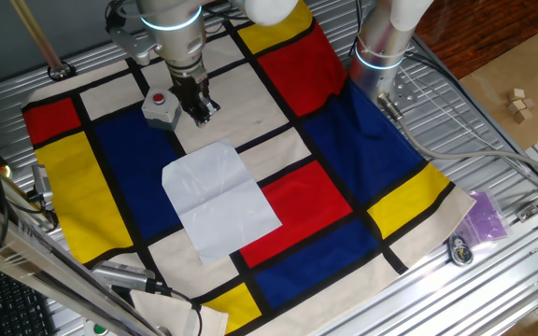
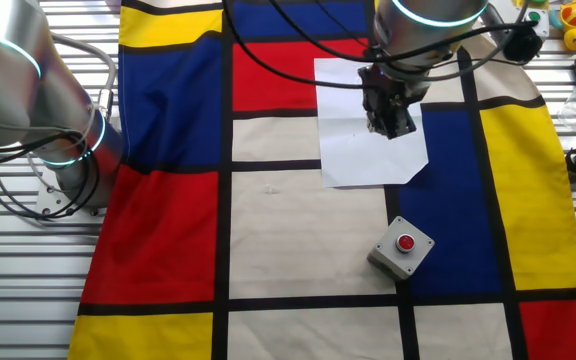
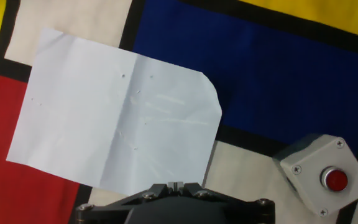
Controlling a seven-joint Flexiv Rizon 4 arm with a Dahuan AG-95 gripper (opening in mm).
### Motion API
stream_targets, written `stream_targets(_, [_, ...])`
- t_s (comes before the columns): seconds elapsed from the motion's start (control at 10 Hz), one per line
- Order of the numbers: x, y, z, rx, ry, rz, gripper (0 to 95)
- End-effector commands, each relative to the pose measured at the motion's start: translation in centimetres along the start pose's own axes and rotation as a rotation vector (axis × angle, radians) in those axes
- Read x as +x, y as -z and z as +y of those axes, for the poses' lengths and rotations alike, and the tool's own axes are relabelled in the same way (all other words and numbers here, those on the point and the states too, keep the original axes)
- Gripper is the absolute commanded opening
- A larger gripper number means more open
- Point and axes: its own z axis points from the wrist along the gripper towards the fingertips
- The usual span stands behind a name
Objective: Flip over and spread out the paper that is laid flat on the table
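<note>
The white paper [image 1: 220, 201] lies flat on the table's cloth [image 1: 120, 159], over cream, red and blue panels, with a crease across its middle. It also shows in the other fixed view [image 2: 353, 150] and in the hand view [image 3: 117, 118], where one corner [image 3: 213, 87] looks rounded or turned. My gripper [image 1: 200, 110] hangs above the cloth at the paper's far edge, near a button box. Its jaws are shut together and hold nothing [image 3: 176, 185]. In the other fixed view the gripper [image 2: 392, 126] covers part of the paper.
A grey box with a red button [image 1: 161, 105] stands on the cloth beside the gripper [image 2: 403, 245]. A second arm's base [image 1: 381, 47] stands at the cloth's far edge. A purple bag [image 1: 486, 217] and cables lie on the grey slats [image 1: 493, 140].
</note>
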Motion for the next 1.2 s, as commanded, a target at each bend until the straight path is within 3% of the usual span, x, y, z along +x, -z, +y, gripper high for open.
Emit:
stream_targets(0.1, [-1.1,0.2,-0.5,-0.003,0.03,0.019,0.0])
stream_targets(0.3, [-2.8,-0.3,-1.5,-0.001,0.072,0.027,0.0])
stream_targets(0.9, [-8.5,-5.4,-4.0,0.02,0.158,0.029,0.0])
stream_targets(1.2, [-9.2,-6.5,-4.2,0.022,0.163,0.031,0.0])
